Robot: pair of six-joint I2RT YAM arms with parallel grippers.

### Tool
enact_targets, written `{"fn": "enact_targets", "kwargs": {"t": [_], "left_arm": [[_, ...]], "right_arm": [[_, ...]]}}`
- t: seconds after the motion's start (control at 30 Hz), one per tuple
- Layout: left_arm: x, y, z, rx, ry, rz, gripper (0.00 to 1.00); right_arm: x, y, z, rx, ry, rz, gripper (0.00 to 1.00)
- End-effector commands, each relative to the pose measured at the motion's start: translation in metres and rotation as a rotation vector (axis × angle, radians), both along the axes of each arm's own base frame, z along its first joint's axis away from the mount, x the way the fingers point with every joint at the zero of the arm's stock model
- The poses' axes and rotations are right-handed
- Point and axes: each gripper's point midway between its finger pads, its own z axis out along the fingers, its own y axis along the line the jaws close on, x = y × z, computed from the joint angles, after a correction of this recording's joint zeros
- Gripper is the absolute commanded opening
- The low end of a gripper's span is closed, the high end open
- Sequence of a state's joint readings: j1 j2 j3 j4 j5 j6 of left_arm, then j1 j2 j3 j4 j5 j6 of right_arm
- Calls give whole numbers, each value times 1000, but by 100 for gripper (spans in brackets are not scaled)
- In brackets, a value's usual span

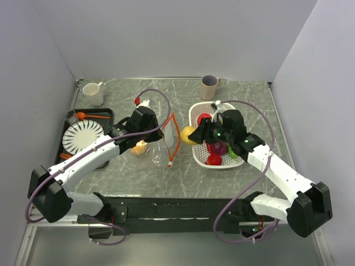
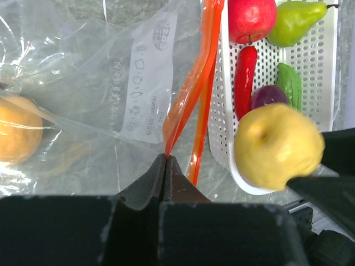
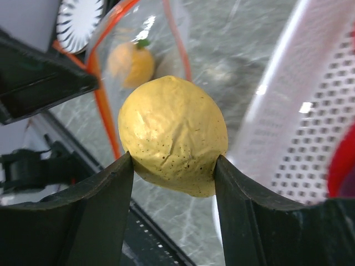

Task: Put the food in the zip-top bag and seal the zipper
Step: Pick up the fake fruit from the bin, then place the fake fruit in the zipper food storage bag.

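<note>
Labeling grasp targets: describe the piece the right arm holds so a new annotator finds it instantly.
Find the white perforated basket on the table's right half; just off its left rim, toward the clear zip-top bag, the right gripper holds the fruit. It is the only yellow one, round and dimpled, unlike the red, green and purple pieces in the basket.
</note>
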State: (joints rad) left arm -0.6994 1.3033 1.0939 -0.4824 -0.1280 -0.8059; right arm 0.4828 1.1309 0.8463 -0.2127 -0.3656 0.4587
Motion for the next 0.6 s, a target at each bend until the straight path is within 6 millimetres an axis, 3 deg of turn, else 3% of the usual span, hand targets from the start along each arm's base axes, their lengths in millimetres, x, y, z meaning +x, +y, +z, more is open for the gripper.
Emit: {"fn": "enact_targets", "kwargs": {"t": [0.0,0.2,0.4,0.57], "left_arm": [[5,-8,5,-25,-21,-22,1],[4,-10,3,-26,-12,-33,1],[1,-10,5,-34,-9,-43,1],[-3,-10,5,-50,-4,-48,1]], "right_arm": [[-2,31,22,106,-42,67,33],[-6,54,19,99,-15,122,34],[9,64,-4,45,46,91,37],[20,74,-6,13,59,87,39]]}}
